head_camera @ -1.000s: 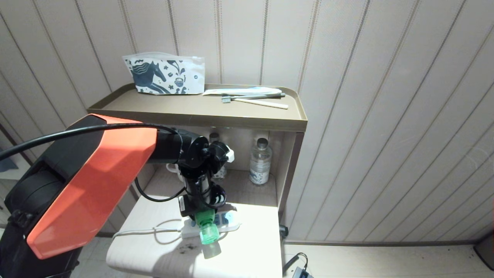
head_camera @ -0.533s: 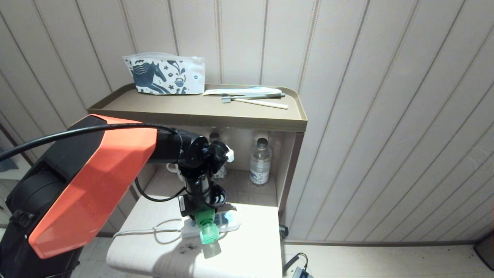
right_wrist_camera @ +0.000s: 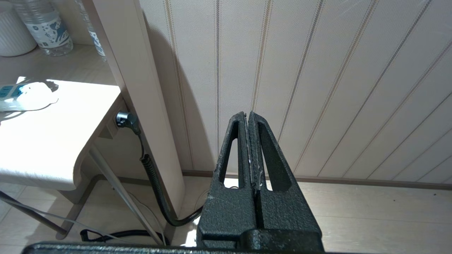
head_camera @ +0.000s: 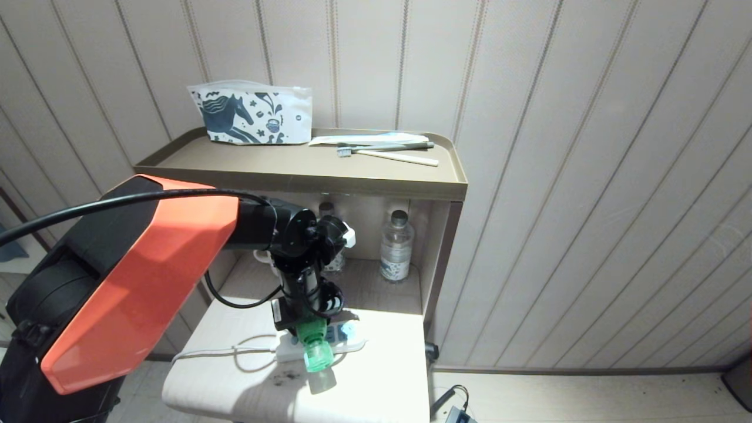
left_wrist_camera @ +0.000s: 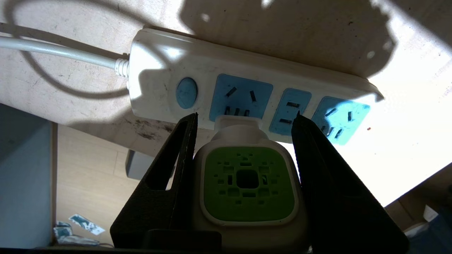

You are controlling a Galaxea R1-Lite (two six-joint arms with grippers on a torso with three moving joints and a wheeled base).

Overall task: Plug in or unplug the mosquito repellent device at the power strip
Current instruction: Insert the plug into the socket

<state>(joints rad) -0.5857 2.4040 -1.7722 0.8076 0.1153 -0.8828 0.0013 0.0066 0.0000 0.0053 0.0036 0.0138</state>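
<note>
My left gripper (left_wrist_camera: pixel 245 114) is shut on the mosquito repellent device (left_wrist_camera: pixel 247 183), one black finger pressed against each white side of it, its green vented top facing the camera. Its plug end sits against the first light-blue socket of the power strip (left_wrist_camera: pixel 201 67), beside the round blue switch (left_wrist_camera: pixel 186 92); the pins are hidden. In the head view the device (head_camera: pixel 318 352) hangs over the strip (head_camera: pixel 351 339) on the pale table (head_camera: pixel 382 388), green bottle pointing towards me. My right gripper (right_wrist_camera: pixel 247 114) is parked, shut and empty, off to the right near the panelled wall.
The strip's whitish cord (head_camera: pixel 223 352) loops left across the table. Water bottles (head_camera: pixel 396 247) stand in the shelf niche behind. A patterned pouch (head_camera: pixel 252 114) and toothbrush (head_camera: pixel 388 154) lie on the brown upper shelf (head_camera: pixel 294 170). A black hose (right_wrist_camera: pixel 155 187) runs down the cabinet side.
</note>
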